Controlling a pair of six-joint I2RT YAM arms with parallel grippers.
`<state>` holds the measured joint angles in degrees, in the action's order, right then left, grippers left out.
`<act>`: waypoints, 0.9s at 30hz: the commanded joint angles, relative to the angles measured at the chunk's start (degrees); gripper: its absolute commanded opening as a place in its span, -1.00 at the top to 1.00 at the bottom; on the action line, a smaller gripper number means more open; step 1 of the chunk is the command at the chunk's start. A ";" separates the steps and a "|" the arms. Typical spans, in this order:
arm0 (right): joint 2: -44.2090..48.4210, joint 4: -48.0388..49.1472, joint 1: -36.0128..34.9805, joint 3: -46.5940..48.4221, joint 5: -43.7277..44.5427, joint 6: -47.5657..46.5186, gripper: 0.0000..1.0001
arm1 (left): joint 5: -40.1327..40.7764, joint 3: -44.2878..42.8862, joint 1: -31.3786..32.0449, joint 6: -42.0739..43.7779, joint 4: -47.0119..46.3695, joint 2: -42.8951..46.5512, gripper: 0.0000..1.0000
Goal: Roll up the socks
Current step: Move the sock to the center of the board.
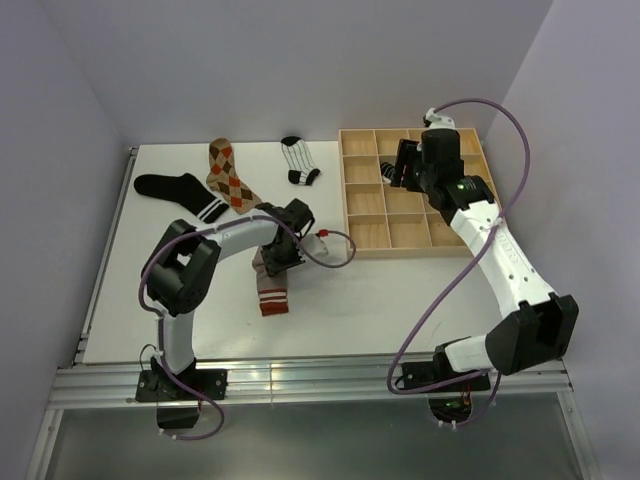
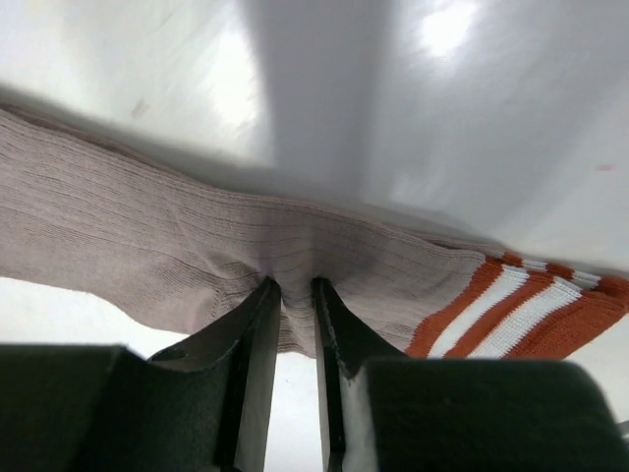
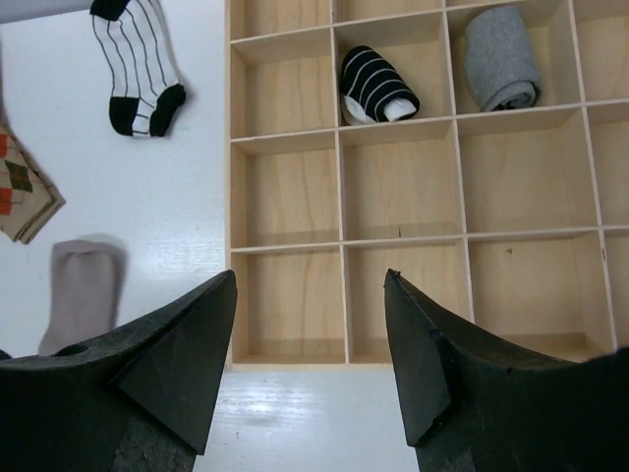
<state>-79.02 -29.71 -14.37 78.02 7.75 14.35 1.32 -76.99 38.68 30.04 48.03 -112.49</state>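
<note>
A taupe sock (image 1: pixel 272 285) with orange and white cuff bands (image 2: pixel 521 310) lies at the table's middle. My left gripper (image 2: pixel 295 287) is shut on a fold of its fabric (image 2: pixel 147 246), which bunches between the jaws. Flat on the far table lie a black sock with white bands (image 1: pixel 175 190), an argyle sock (image 1: pixel 230 178) and a black-and-white striped sock (image 3: pixel 138 64). My right gripper (image 3: pixel 311 280) hangs open and holds nothing, above the wooden tray's (image 3: pixel 339 241) near left cells. A rolled striped sock (image 3: pixel 378 87) and a rolled grey sock (image 3: pixel 501 59) sit in two tray cells.
The wooden grid tray (image 1: pixel 365 232) stands at the back right. White walls close in the table on the left, back and right. A cable (image 1: pixel 335 250) loops beside the left gripper (image 1: pixel 283 245).
</note>
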 commanded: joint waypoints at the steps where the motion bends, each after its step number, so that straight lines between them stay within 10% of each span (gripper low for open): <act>1: 4.74 2.38 -0.31 -2.16 1.39 2.00 -0.38 | -7.92 3.07 4.46 8.95 -6.01 -3.36 0.49; 12: 8.81 6.51 -0.31 -9.29 -0.28 6.13 -0.38 | -8.34 3.80 2.65 29.54 -5.51 -2.11 0.57; 27: 11.08 9.67 -2.32 -14.03 -3.09 2.79 -0.39 | -28.64 -9.67 -5.27 12.43 -0.91 4.19 0.29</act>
<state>-70.81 -23.33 -14.96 65.80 5.39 18.83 -19.57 -85.10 35.03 48.90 47.86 -114.45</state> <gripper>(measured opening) 0.694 0.347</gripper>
